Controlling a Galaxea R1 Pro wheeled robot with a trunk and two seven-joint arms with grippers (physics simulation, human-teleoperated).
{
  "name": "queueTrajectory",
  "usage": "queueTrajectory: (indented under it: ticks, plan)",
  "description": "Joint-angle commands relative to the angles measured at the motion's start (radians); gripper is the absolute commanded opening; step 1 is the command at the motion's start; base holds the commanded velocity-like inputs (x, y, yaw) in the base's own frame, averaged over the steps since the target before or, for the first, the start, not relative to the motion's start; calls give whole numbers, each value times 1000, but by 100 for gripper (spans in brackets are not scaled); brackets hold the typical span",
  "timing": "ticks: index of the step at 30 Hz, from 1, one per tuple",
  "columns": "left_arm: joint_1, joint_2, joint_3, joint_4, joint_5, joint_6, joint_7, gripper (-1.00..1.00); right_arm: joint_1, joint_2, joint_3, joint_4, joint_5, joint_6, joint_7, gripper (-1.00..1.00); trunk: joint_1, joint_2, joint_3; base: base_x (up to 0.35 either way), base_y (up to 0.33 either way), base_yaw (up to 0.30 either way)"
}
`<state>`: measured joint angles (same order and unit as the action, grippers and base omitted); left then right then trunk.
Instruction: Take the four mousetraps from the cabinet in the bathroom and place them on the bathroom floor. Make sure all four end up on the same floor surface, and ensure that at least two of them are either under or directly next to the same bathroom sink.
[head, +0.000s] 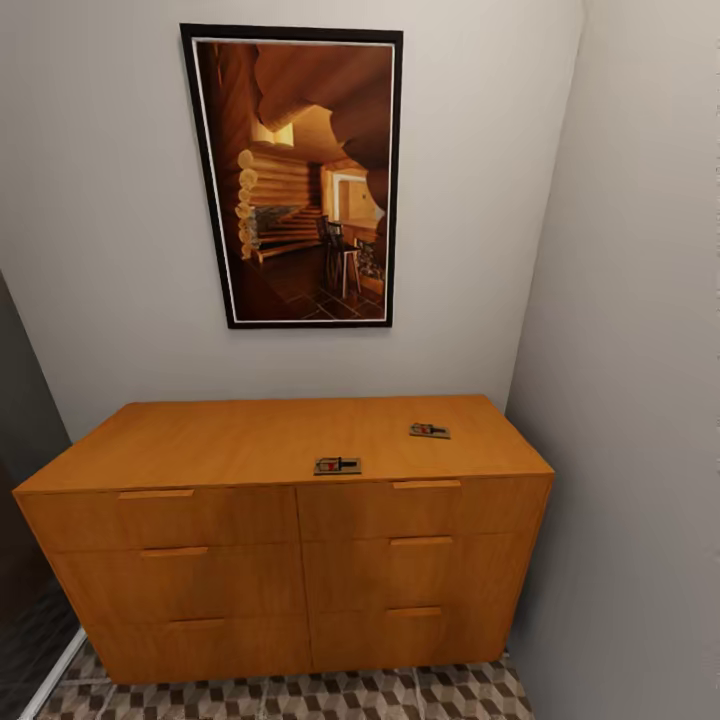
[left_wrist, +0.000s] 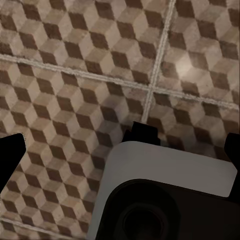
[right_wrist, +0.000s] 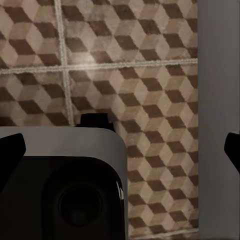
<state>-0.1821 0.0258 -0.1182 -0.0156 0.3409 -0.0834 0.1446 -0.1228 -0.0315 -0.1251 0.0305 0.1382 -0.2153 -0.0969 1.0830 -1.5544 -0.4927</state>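
The orange-brown cabinet (head: 250, 440) stands against the wall straight ahead in the head view, with all its drawers closed. Two mousetraps lie on its top: one (head: 337, 465) near the front edge at the middle, the other (head: 429, 431) further back to the right. The cube-patterned bathroom floor (head: 300, 698) shows below the cabinet. My left gripper (left_wrist: 120, 160) hangs open above the floor tiles (left_wrist: 75, 65), its dark fingertips (left_wrist: 11, 160) at the frame's sides. My right gripper (right_wrist: 120, 155) is open too, over the tiles (right_wrist: 150, 65), with nothing between its fingers. The sink is out of view.
A framed picture (head: 295, 175) of a log interior hangs above the cabinet. A grey wall (head: 640, 400) closes the right side, right next to the cabinet. A dark panel (head: 20, 500) stands at the left. My own white and black body (left_wrist: 165, 170) sits under both grippers.
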Motion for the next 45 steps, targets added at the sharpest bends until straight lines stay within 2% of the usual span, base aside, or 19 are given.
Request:
queueTrajectory:
  ticks: [1,20,29,33,37,41,45]
  plan:
    - [0,0,-9,0,8,-2,3,100,-1,0,-8,3,11,-6,-4,100,-1,-1,-1,-192,0,0]
    - [0,-2,-10,0,5,-2,3,100,-1,0,-6,3,12,-3,-7,100,-1,-1,-1,-41,0,0]
    - [-1,8,-10,-17,7,-7,10,100,-1,0,-1,0,36,0,-8,100,-1,-1,-1,-1,0,0]
    - [-2,22,-11,-89,7,-17,10,100,-3,-5,-2,-20,47,5,-6,100,-1,-1,-1,0,0,0]
    - [-2,36,-12,-197,4,-13,11,100,-1,-7,-3,-85,50,36,-5,100,-1,-1,-1,0,0,0]
    - [-2,63,-11,-303,3,6,10,100,-1,-7,-5,-187,46,109,-4,100,-1,-1,-1,0,0,0]
    - [-2,92,-10,-413,2,61,10,100,0,-8,-9,-311,42,207,-3,100,-1,-1,-1,0,0,0]
